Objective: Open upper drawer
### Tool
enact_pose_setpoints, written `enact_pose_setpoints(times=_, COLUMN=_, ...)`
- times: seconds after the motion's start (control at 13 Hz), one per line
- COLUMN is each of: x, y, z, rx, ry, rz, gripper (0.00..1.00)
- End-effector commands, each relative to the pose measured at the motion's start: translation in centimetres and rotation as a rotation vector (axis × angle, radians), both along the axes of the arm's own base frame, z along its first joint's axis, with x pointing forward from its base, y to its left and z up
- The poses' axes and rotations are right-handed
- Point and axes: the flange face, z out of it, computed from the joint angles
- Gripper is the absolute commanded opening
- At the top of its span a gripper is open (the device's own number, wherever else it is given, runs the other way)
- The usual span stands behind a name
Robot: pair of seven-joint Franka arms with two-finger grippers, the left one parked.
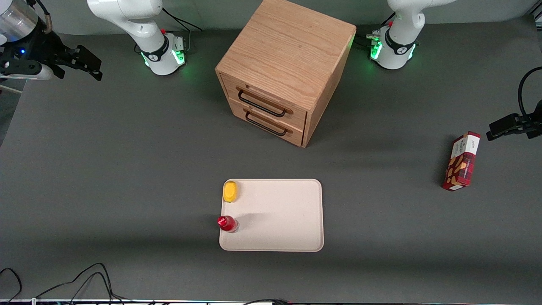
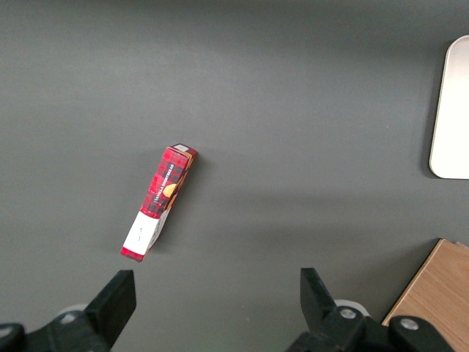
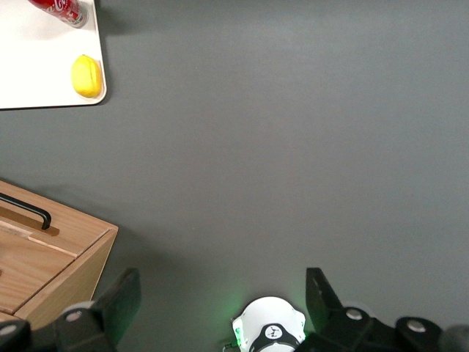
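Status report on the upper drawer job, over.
Gripper open, high at the working arm's end, clear of the cabinet. Upper drawer shut, handle untouched. Nothing blocking its front.

Gripper [image 1: 91, 63] high at working arm's end, fingers apart, well off cabinet [image 1: 288, 63]. Bare mat btwn them. Upper drawer [image 1: 264, 101] front unobstructed; tray [image 1: 292, 212] w/ lemon [image 1: 230, 191], bottle [image 1: 227, 223] nearer camera, well apart.

Red tartan cardboard box [image 1: 461, 161] toward the parked arm's end of the table, white printed lettering along its side, too small to read, no other legible text
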Motion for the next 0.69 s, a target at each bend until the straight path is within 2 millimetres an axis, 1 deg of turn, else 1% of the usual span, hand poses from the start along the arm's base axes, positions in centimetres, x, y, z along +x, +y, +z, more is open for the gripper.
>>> enact_pose_setpoints(times=0.0, x=-0.2, y=-0.1, z=0.7, rx=-0.001, ry=0.029, rz=0.002, gripper=1.00)
enact_pose_setpoints(times=0.15, x=0.0, y=-0.2, z=1.0, rx=0.001, ry=0.025, rz=-0.005, gripper=1.00)
enact_pose_setpoints(times=0.31, x=1.0, y=-0.2, z=0.8, rx=0.004, ry=0.028, rz=-0.013, gripper=1.00)
enact_pose_setpoints(times=0.46, x=1.5, y=0.3, z=1.6, rx=0.010, ry=0.011, rz=0.010, gripper=1.00)
enact_pose_setpoints(times=0.54, x=1.7, y=1.1, z=1.5, rx=0.011, ry=0.013, rz=0.053, gripper=1.00)
enact_pose_setpoints(times=0.62, x=1.5, y=2.5, z=1.7, rx=0.015, ry=0.011, rz=0.135, gripper=1.00)
